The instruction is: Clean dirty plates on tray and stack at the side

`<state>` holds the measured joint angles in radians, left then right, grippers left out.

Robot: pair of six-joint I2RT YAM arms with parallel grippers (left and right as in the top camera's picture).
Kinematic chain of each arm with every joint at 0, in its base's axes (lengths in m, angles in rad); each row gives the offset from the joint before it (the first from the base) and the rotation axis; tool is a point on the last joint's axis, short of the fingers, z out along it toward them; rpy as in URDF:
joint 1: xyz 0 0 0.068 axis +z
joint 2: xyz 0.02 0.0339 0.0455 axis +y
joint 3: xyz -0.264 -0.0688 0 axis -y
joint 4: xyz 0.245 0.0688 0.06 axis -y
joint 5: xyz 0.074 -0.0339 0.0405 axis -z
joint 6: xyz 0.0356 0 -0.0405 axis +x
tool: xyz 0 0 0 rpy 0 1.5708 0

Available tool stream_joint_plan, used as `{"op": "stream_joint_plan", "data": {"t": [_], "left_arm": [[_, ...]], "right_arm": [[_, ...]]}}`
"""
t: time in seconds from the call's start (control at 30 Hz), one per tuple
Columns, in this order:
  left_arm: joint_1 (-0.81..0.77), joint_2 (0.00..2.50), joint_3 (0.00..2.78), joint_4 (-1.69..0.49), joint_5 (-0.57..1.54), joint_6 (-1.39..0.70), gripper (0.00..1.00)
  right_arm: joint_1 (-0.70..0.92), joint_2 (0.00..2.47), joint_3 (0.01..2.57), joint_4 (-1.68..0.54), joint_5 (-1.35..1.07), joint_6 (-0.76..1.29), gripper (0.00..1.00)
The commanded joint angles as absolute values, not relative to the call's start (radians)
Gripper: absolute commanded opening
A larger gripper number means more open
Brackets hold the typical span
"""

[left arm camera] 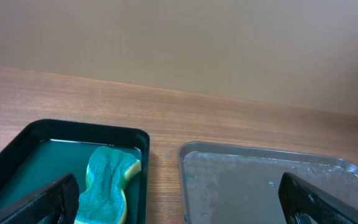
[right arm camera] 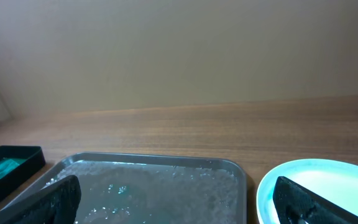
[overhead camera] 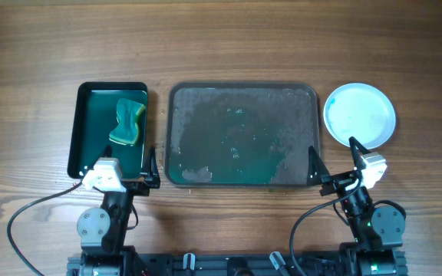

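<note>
- The wooden table point(overhead camera: 221, 38) carries everything, with both arms based at its near edge.
- The tray point(overhead camera: 206, 115) lies in the middle, within reach of either arm. It has no plates on it, only a wet, foamy film with a teal tint.
- The smaller black tray point(overhead camera: 97, 130) with the green inside sits just left of it. It looks to be the sponge's resting place, on the left arm's side.
- The plates point(overhead camera: 360, 115) are on the bare table just right of the tray's far right corner, clear of its rim. The top one is pale blue and looks clean. From above I cannot tell how many lie beneath it. That spot fits "stack at the side", so the task looks finished or nearly so.
- The left gripper point(left arm camera: 176, 186) sits near the gap between the two trays, fingers spread wide with nothing in them.
- The right gripper point(right arm camera: 176, 186) sits at the tray's near right corner, also spread wide and empty, with one finger in line with the tray and the other in line with the plate.
- The sponge point(overhead camera: 128, 121), yellow-green with a teal face, lies loose in the black tray, touched by neither gripper.
</note>
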<state>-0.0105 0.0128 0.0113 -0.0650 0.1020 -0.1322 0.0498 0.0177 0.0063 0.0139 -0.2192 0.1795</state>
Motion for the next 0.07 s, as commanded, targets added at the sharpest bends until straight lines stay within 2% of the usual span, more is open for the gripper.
{"op": "stream_joint_plan", "data": {"t": [0.0, 0.03], "left_arm": [[-0.015, 0.006, 0.006, -0.071, 0.092, -0.112, 1.0], [-0.015, 0.006, 0.006, -0.071, 0.093, -0.112, 1.0]], "right_arm": [[0.053, 0.011, 0.005, 0.016, -0.206, 0.19, 1.0], [0.053, 0.011, 0.005, 0.016, -0.206, 0.19, 1.0]]}}
